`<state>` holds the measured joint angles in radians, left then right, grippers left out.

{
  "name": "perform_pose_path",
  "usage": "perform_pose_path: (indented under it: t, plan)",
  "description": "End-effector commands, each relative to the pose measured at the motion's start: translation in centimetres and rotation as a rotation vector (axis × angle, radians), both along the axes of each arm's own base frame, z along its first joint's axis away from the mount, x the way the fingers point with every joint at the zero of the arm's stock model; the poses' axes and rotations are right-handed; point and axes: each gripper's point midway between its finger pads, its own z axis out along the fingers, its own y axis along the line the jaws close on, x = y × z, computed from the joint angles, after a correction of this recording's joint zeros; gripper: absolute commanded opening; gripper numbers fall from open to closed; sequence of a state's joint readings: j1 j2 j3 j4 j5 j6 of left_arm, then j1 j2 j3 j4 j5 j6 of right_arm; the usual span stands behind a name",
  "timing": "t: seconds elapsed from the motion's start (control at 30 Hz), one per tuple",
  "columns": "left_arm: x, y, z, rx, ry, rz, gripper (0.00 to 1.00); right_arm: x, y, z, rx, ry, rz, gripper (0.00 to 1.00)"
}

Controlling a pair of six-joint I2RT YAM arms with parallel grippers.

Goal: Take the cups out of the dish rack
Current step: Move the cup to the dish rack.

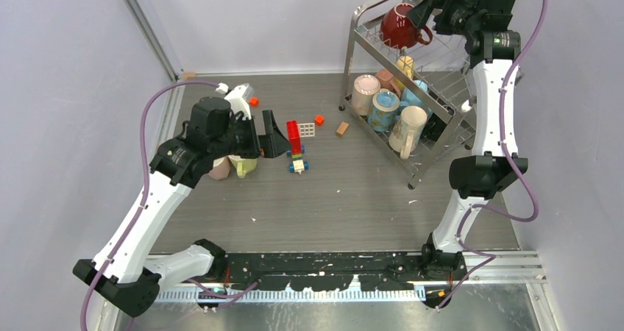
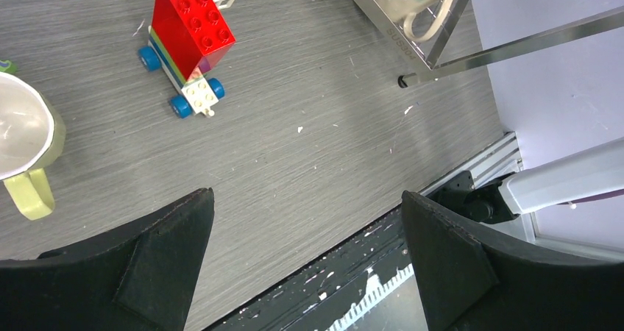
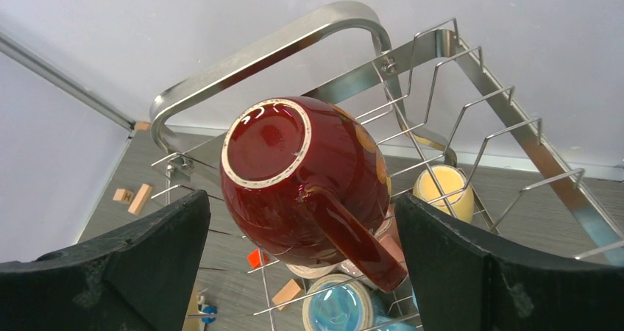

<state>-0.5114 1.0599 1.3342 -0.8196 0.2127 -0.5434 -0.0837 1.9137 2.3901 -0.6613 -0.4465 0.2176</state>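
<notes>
Dark red mug (image 3: 294, 169) inverted on dish rack (image 3: 294, 40) top tier, upper right of top view. Right gripper (image 3: 302, 206) jaws wide, flanking it; left gripper (image 2: 305, 198) jaws wide, empty. Expect glazed ceramic: rigid, weighty, slick, chippable. You should pinch across the body, clear of the handle (image 3: 353, 243).

Dish rack (image 1: 352, 59) at the far right of the worktop (image 1: 353, 198), a dark red cup (image 1: 398, 25) inverted on its upper tier with the right gripper (image 1: 421, 16) just beside it. Pink, blue and beige cups (image 1: 384, 110) fill the lower tier. Left gripper (image 1: 283, 141) near a red block stack (image 1: 294, 136).
</notes>
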Motion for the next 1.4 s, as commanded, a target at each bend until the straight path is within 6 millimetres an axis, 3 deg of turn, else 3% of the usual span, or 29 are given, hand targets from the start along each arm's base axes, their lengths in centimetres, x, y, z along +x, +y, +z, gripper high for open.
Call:
perform_pose_path:
  t: [0.0, 0.4, 0.77, 0.8, 1.0, 1.17, 1.37]
  plan:
    - [0.2, -0.5, 1.0, -0.029, -0.041, -0.008, 1.00, 0.6, 0.7, -0.2, 0.024, -0.008, 0.039, 1.00]
    - [0.1, -0.5, 0.5, -0.028, -0.036, -0.003, 1.00, -0.7, 3.1, -0.7, 0.001, 0.022, 0.074, 1.00]
    - [-0.1, -0.6, 0.1, -0.032, -0.029, -0.003, 1.00, -3.4, 3.3, 0.1, -0.044, 0.038, 0.035, 1.00]
    - [-0.1, -0.6, 0.1, -0.034, -0.029, -0.005, 1.00, -3.9, 4.4, 0.1, -0.053, 0.040, 0.050, 1.00]
    - [-0.1, -0.8, -0.1, -0.034, -0.027, -0.011, 1.00, -5.6, 5.7, 0.2, -0.121, 0.058, 0.025, 1.00]
    - [-0.2, -0.9, -0.3, -0.032, -0.023, -0.013, 1.00, -5.3, 5.4, -0.6, -0.153, 0.083, -0.013, 0.99]
    - [-0.2, -1.0, -0.3, -0.030, -0.024, -0.016, 1.00, -4.1, 3.0, -0.6, -0.164, 0.100, -0.169, 0.93]
